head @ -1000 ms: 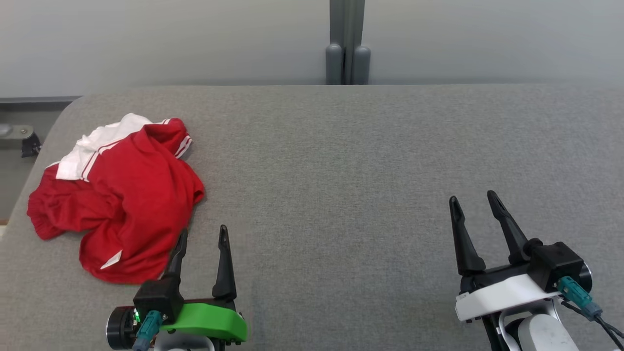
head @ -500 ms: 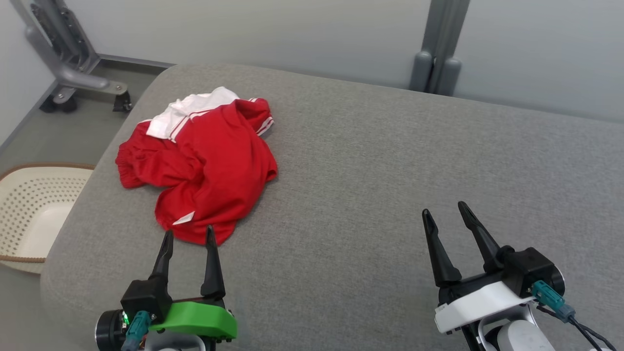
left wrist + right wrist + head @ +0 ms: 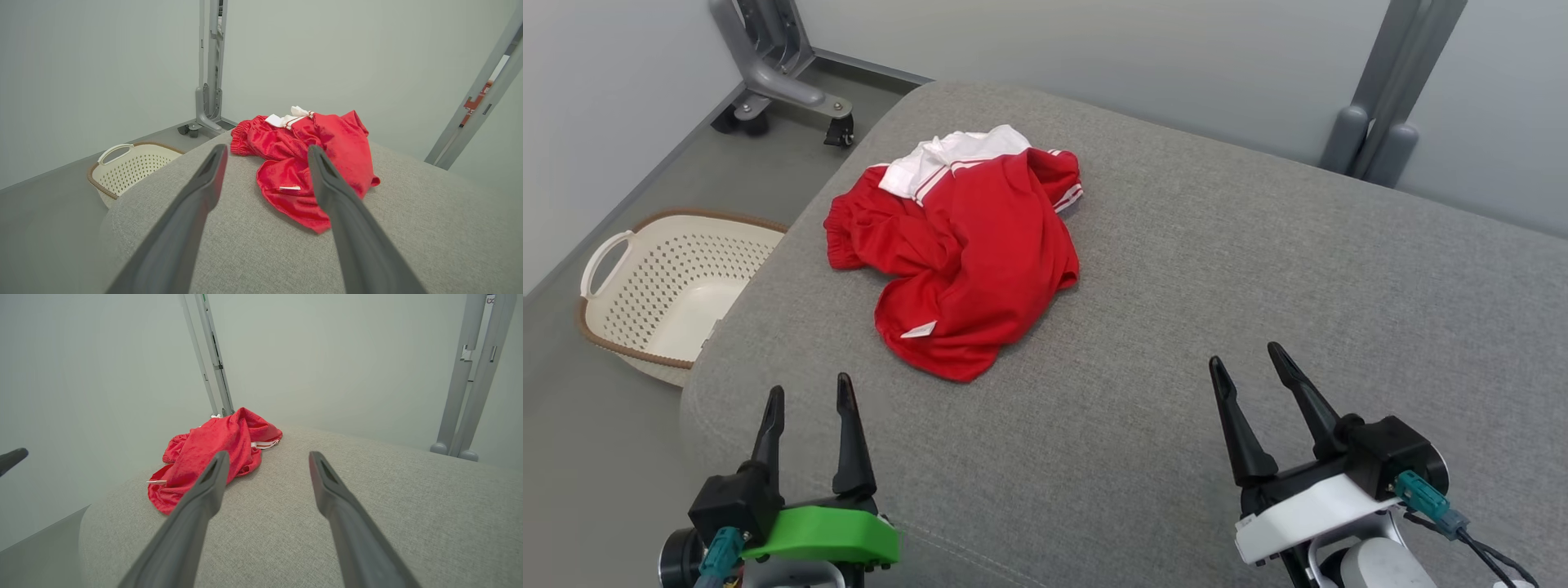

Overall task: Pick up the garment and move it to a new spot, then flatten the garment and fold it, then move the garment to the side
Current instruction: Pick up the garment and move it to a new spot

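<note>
- Your head view has swung left, so the garment [image 3: 968, 245] now sits mid-frame, still crumpled.
- Your left gripper [image 3: 809, 385] and right gripper [image 3: 1245, 354] stand spread and empty; pickup not yet begun.

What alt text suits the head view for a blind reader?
A crumpled red garment lies on a grey surface. The left claw and right claw, both open, sit short of it. A white basket stands on the floor.

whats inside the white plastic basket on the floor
In the cream perforated brown-rimmed plastic basket, bare holed walls and a pale bottom show, no contents. Its corner nearest the grey fabric-covered surface is hidden behind that surface's edge.
</note>
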`<state>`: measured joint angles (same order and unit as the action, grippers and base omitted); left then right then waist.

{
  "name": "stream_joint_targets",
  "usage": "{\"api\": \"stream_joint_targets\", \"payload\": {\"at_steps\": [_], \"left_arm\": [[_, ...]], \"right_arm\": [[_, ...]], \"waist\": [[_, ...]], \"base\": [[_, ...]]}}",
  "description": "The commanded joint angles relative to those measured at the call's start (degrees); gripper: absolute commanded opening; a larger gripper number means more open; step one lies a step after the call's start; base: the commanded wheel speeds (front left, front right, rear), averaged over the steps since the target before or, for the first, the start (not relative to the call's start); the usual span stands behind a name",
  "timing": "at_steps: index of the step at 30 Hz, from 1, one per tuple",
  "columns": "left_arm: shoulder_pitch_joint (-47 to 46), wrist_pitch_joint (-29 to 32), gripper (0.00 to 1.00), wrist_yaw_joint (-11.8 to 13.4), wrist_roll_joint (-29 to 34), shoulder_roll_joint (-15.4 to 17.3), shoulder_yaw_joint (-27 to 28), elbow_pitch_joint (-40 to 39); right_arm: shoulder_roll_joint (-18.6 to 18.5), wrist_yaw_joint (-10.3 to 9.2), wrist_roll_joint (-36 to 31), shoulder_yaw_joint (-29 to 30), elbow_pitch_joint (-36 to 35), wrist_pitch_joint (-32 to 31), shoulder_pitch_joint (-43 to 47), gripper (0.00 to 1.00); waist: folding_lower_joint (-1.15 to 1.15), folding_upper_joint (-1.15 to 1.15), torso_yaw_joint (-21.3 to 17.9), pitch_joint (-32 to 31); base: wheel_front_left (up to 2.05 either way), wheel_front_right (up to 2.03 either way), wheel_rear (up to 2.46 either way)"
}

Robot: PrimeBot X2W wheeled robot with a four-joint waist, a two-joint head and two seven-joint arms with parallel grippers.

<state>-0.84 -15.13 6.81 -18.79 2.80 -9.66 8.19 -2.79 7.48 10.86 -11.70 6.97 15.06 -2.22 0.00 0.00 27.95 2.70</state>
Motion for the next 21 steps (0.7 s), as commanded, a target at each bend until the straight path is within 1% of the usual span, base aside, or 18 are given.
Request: {"api": "stream_joint_targets", "payload": {"at_steps": [1,8,14,18,21], "left_arm": [[0.35,-0.05,1.0,-0.39,0.39,0.15,0.28,-0.31],[-0.08,-0.04,1.0,-2.15,0.02,0.14,1.08,-0.05],[-3.02,-0.05,1.0,-2.91,-0.23,0.17,2.42,0.81],[-7.09,-0.04,1.0,-4.9,1.55,0.17,3.98,2.59],[-12.56,-0.04,1.0,-6.98,2.44,0.5,6.02,5.47]], "right_arm": [[-0.19,0.03,0.24,-0.09,-0.04,0.18,-0.47,1.0],[-0.2,0.03,-0.15,-0.63,-0.13,0.18,-0.85,1.0],[-0.21,0.03,-2.06,0.12,-1.61,0.18,-1.99,1.0],[-0.61,0.03,-4.78,0.98,-3.35,0.19,-3.51,1.0],[-2.17,0.02,-6.58,1.46,-5.05,0.18,-4.94,1.0]], "waist": [[0.0,0.0,0.41,0.26],[0.0,0.0,-0.77,1.14],[0.0,0.0,-2.67,4.41],[0.0,0.0,-4.3,8.21],[0.0,0.0,-5.52,11.87]], "base": [[0.0,0.0,0.0],[0.0,0.0,0.0],[0.0,0.0,0.0],[0.0,0.0,0.0],[0.0,0.0,0.0]]}}
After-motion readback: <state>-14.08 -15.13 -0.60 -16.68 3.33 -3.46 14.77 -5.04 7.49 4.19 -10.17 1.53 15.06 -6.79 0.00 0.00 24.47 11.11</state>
